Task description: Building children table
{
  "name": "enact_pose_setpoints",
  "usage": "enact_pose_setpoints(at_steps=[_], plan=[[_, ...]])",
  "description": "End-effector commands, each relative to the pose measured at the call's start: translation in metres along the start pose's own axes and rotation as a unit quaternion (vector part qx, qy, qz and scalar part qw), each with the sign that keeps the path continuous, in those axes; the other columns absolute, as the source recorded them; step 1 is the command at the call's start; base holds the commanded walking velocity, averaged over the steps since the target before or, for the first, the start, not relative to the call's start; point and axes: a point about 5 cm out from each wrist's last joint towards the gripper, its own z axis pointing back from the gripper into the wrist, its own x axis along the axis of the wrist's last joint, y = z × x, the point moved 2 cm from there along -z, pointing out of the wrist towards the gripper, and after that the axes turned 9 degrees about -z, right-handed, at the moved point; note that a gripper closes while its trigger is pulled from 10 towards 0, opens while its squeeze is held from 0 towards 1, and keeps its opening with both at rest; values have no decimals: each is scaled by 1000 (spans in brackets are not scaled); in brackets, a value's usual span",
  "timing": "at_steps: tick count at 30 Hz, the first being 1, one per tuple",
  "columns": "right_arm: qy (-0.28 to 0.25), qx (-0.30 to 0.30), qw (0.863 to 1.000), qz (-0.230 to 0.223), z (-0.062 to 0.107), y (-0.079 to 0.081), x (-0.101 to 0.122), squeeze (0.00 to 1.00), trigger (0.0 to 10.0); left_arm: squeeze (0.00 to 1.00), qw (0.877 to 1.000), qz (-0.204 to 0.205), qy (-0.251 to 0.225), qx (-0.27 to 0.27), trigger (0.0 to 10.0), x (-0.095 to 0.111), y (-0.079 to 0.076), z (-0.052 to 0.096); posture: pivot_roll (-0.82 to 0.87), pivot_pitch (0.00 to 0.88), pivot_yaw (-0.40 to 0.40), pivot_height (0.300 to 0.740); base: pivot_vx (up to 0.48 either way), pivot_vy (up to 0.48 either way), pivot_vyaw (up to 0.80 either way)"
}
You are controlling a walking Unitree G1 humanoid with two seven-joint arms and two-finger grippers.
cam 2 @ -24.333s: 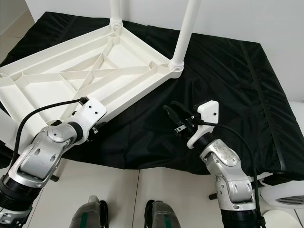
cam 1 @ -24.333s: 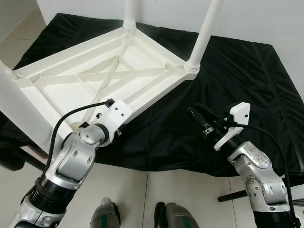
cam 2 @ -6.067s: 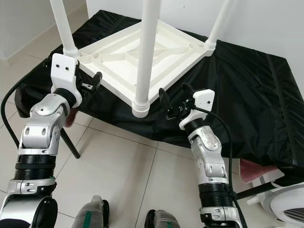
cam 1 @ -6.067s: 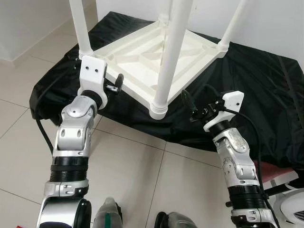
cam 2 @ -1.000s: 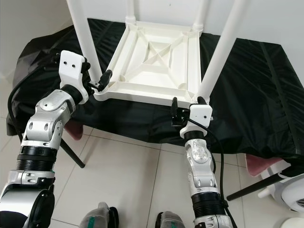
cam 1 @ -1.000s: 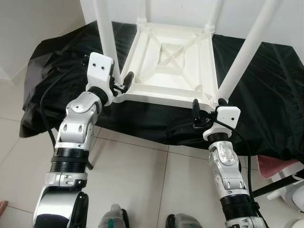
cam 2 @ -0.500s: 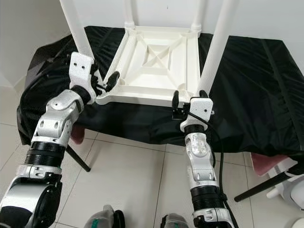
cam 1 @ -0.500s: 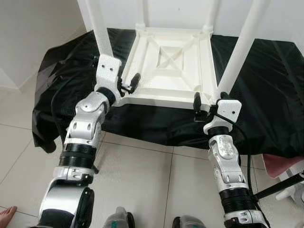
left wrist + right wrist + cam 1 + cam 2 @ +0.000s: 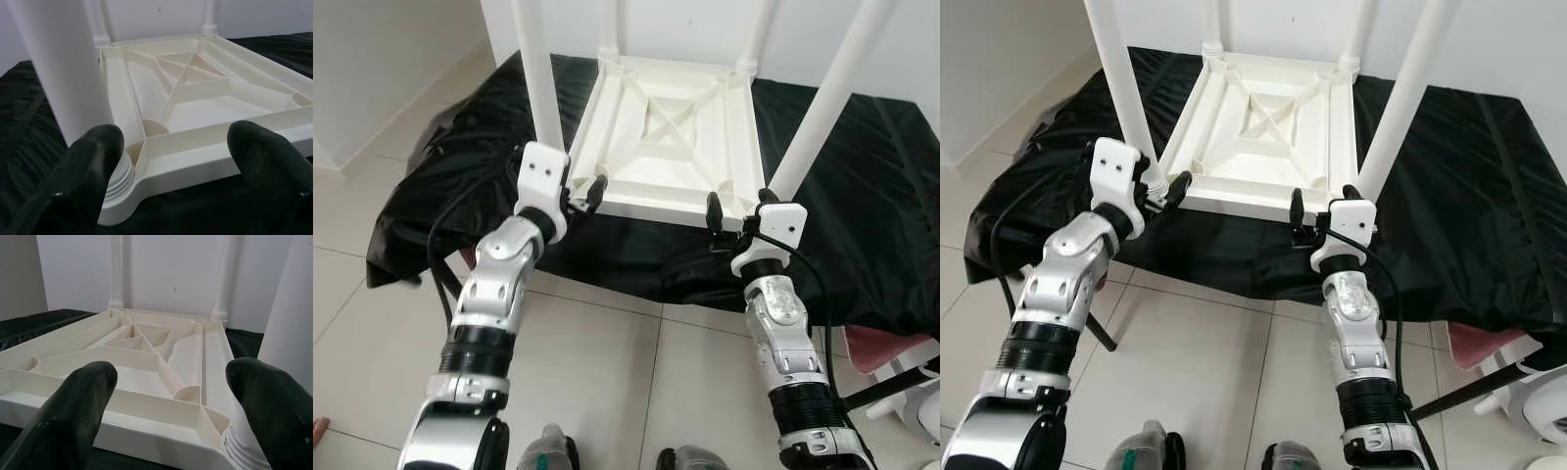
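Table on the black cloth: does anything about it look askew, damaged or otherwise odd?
Nothing stands out. The white table lies upside down on the black cloth, all four legs upright in its corners, no cracks visible. The left hand and right hand are open at its two near corners.

The table ahead of both grippers is plain white plastic, ribs and legs alike. Under it lies a glossy black cloth. The gripper fingers are black.
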Motion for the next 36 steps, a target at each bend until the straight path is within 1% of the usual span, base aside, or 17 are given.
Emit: enact_pose_setpoints(at_steps=[1, 10, 12, 13, 14, 15, 18, 21, 22, 23, 26, 27, 28, 29, 30, 31, 36], plan=[[11, -5, 1000, -9, 3, -6, -4, 0, 10000, 0, 999, 0, 5, 53, 10000, -3, 9, 4, 7, 10, -39, 740, 0, 0, 0], [19, 17, 999, -34, 0, -3, -4, 8, 10000, 0, 998, -34, 7, 46, 10000, -4, 5, 4, 21, 7, -60, 740, 0, 0, 0], [19, 17, 999, -35, 0, -4, -4, 55, 10000, 0, 998, -34, 6, 48, 10000, -3, 4, 3, 22, 4, -65, 740, 0, 0, 0], [19, 23, 999, -43, 1, -4, -4, 1000, 10000, 369, 999, -26, 5, 41, 10000, -3, 2, 4, 25, 4, -71, 740, 0, 0, 0], [19, 23, 999, -43, 1, -4, -4, 1000, 10000, 369, 999, -26, 5, 41, 10000, -3, 2, 4, 25, 4, -71, 740, 0, 0, 0], [18, 23, 999, -43, 2, -6, -4, 1000, 10000, 1000, 999, -21, 2, 29, 10000, -3, -1, 4, 28, 5, -71, 740, 0, 0, 0], [20, 25, 999, -16, 3, -8, -4, 1000, 10000, 1000, 998, -54, 0, 13, 10000, 1, -3, 6, 29, 3, -70, 740, 0, 0, 0], [20, 28, 999, -13, 4, -8, -4, 1000, 10000, 1000, 998, -61, 0, 12, 10000, 1, -3, 6, 29, 3, -70, 740, 0, 0, 0], [20, 28, 999, -12, 5, -9, -5, 0, 10000, 0, 998, -63, -15, -19, 10000, 6, -11, 8, 25, 1, -70, 740, 0, 0, 0], [22, 25, 999, -10, 7, -11, -5, 0, 10000, 0, 995, -80, -32, -46, 10000, 11, -18, 10, 27, 0, -71, 740, 0, 0, 0], [22, 25, 999, -10, 7, -11, -5, 0, 10000, 0, 995, -80, -32, -46, 10000, 11, -18, 10, 27, 0, -71, 740, 0, 0, 0], [24, 23, 999, -8, 7, -12, -6, 0, 10000, 0, 993, -92, -44, -64, 10000, 14, -23, 11, 27, 0, -72, 740, 0, 0, 0], [24, 22, 999, -9, 8, -12, -6, 0, 10000, 0, 988, -109, -47, -99, 10000, 13, -33, 12, 32, 0, -74, 740, 0, 0, 0], [26, 24, 999, -9, 8, -12, -8, 0, 10000, 0, 976, -136, -32, -165, 10000, 5, -50, 10, 38, 0, -74, 740, 0, 0, 0], [26, 24, 999, -9, 8, -12, -8, 0, 10000, 0, 976, -136, -32, -165, 10000, 5, -50, 10, 38, 0, -74, 740, 0, 0, 0], [27, 24, 999, -7, 8, -12, -10, 0, 10000, 0, 969, -153, -28, -191, 10000, 2, -57, 8, 39, 0, -73, 740, 0, 0, 0], [28, 23, 999, -5, 8, -12, -10, 0, 10000, 0, 966, -160, -23, -199, 10000, 1, -59, 5, 40, 0, -73, 740, 0, 0, 0]])
